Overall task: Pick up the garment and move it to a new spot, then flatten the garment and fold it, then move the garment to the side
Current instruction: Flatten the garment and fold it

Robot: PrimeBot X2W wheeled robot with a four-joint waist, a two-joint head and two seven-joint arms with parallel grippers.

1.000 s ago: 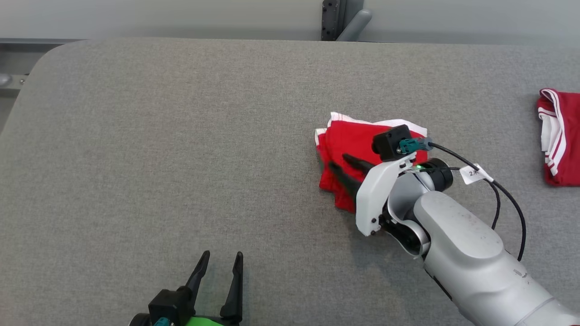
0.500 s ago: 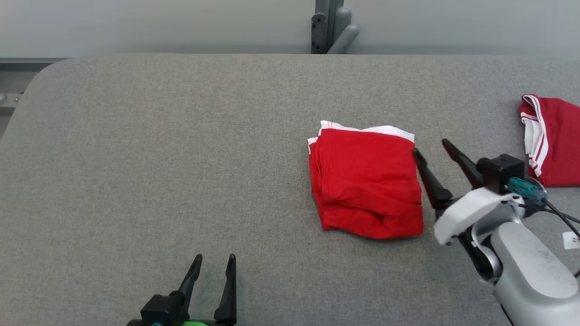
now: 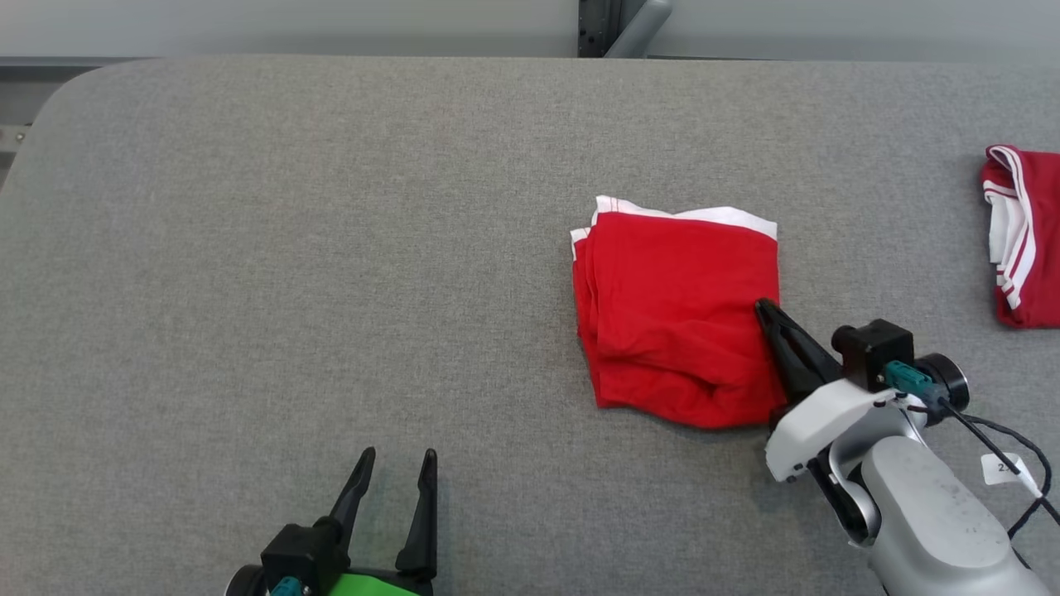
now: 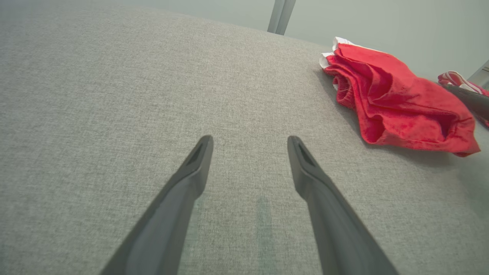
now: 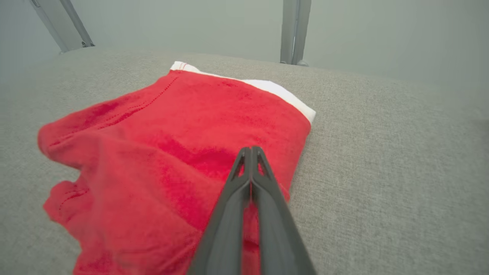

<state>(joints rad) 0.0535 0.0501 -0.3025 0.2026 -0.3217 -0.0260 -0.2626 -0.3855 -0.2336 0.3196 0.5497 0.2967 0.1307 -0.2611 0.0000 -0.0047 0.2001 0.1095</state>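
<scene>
Right gripper (image 3: 766, 310) has its two dark fingers pressed together, their tips lying on the right edge of the folded red garment (image 3: 671, 306). That garment, with a white band along its far side, lies on the grey table (image 3: 331, 248). Well to the garment's left and nearer the robot, the left gripper (image 3: 399, 457) has its fingers spread apart. Well to the garment's right lies a second red-and-white cloth (image 3: 1023, 240).

The garment (image 3: 675, 306) is red with a white edge. The desk (image 3: 290, 248) is grey. The other cloth (image 3: 1043, 248) is red, white-striped.
</scene>
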